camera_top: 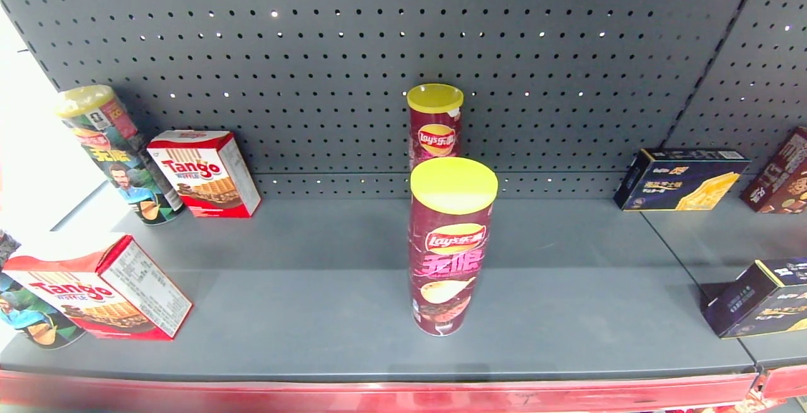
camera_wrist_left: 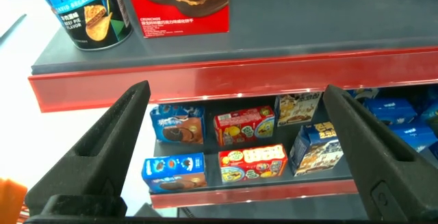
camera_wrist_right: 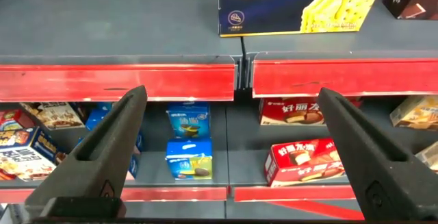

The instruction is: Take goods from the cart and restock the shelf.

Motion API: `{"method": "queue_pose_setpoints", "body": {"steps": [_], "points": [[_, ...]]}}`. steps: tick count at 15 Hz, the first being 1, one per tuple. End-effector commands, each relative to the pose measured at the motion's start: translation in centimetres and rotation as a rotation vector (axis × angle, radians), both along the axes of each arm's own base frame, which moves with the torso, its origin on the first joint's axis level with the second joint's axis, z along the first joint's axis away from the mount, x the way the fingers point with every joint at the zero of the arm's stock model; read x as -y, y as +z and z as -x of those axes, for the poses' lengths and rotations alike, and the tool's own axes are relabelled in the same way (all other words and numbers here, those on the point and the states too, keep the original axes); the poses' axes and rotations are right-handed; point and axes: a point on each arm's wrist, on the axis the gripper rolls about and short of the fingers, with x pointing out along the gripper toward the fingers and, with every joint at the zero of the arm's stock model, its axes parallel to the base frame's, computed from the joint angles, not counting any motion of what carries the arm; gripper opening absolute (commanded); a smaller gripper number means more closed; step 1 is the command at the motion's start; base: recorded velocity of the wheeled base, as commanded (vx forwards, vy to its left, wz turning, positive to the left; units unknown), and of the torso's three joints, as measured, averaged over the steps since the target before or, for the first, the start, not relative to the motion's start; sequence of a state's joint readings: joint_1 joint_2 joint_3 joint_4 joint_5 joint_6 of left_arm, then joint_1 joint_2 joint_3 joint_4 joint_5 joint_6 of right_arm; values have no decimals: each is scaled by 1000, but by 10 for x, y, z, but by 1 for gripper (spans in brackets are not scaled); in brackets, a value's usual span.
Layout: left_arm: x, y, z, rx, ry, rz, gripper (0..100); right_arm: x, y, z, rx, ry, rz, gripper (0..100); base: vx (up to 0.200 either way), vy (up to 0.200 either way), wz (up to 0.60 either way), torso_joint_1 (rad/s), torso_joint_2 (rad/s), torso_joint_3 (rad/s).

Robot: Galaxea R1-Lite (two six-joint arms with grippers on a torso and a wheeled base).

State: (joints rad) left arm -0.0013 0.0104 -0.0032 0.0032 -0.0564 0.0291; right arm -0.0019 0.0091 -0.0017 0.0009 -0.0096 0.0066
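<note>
Two maroon chip cans with yellow lids stand upright mid-shelf, one near the front (camera_top: 450,252) and one behind it (camera_top: 434,124) against the pegboard. My left gripper (camera_wrist_left: 236,94) is open and empty. It hovers in front of the shelf's red front edge (camera_wrist_left: 233,77), below a green chip can (camera_wrist_left: 85,11) and a red wafer box (camera_wrist_left: 181,5). My right gripper (camera_wrist_right: 233,95) is also open and empty. It faces the red edge (camera_wrist_right: 116,81) beneath a dark blue box (camera_wrist_right: 301,5).
On the grey shelf (camera_top: 315,312), green cans (camera_top: 116,154) and red wafer boxes (camera_top: 205,173) (camera_top: 101,287) fill the left. Dark blue boxes (camera_top: 681,180) (camera_top: 763,299) and a brown box (camera_top: 782,173) sit at the right. Lower shelves hold small snack boxes (camera_wrist_left: 250,162) (camera_wrist_right: 188,159).
</note>
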Motion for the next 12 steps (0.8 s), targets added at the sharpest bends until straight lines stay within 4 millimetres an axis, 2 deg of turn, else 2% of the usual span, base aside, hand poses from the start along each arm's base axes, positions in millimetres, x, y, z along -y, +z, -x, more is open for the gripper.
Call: {"method": "queue_pose_setpoints", "body": {"steps": [1, 2, 4, 12], "points": [[0, 0, 0, -2, 1, 2, 100, 0, 0, 0, -2, 1, 0, 100, 0, 0, 0, 0, 0, 0], [0, 0, 0, -2, -2, -2, 100, 0, 0, 0, -2, 1, 0, 100, 0, 0, 0, 0, 0, 0], [0, 0, 0, -2, -2, 0, 100, 0, 0, 0, -1, 1, 0, 100, -200, 0, 0, 2, 5, 2], [0, 0, 0, -2, -2, 0, 100, 0, 0, 0, -1, 1, 2, 100, 0, 0, 0, 0, 0, 0]]}}
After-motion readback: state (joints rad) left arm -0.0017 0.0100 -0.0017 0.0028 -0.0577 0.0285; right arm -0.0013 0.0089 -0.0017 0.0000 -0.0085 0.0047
